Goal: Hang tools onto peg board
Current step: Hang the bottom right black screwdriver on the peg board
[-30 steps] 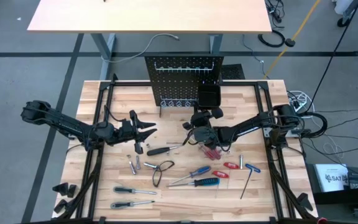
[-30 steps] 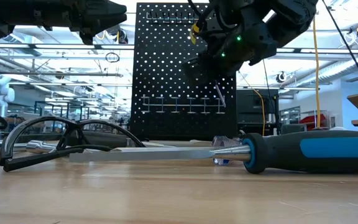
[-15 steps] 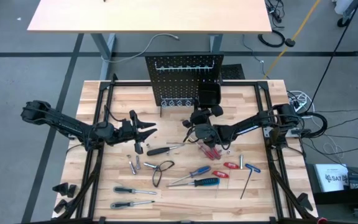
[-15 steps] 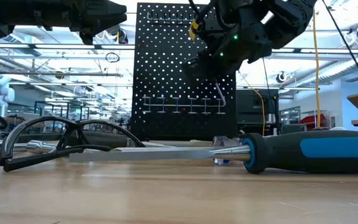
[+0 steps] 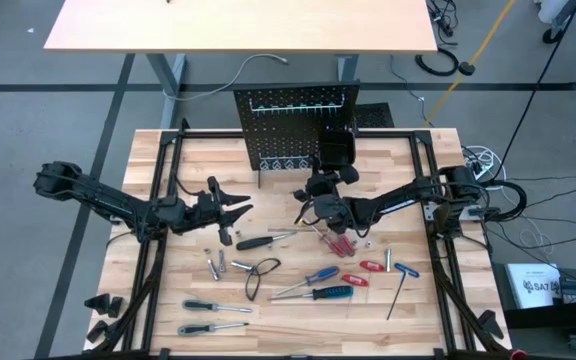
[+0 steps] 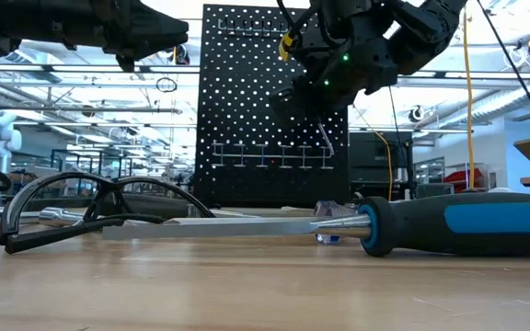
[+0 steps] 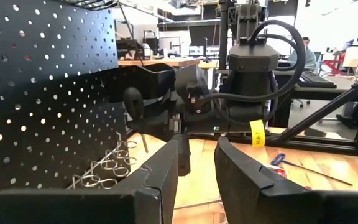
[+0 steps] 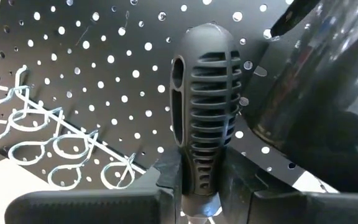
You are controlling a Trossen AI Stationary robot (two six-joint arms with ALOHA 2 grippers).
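A black-handled screwdriver (image 8: pixel 201 118) is gripped by the right pincer (image 5: pixel 320 208) just before the peg board (image 5: pixel 293 125), handle raised, seemingly for lowering into the ring hooks (image 8: pixel 61 146). The small bin (image 5: pixel 335 152) crowds one side. The left pincer (image 5: pixel 236 212) waits half-open, empty, above the counter (image 5: pixel 198 165), well apart from the remaining tools (image 5: pixel 313 285).

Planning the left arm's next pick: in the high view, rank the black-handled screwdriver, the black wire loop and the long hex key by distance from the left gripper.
From the left gripper:
1. Black-handled screwdriver, just right of it.
2. Black wire loop, toward the front edge.
3. Long hex key, far right side.
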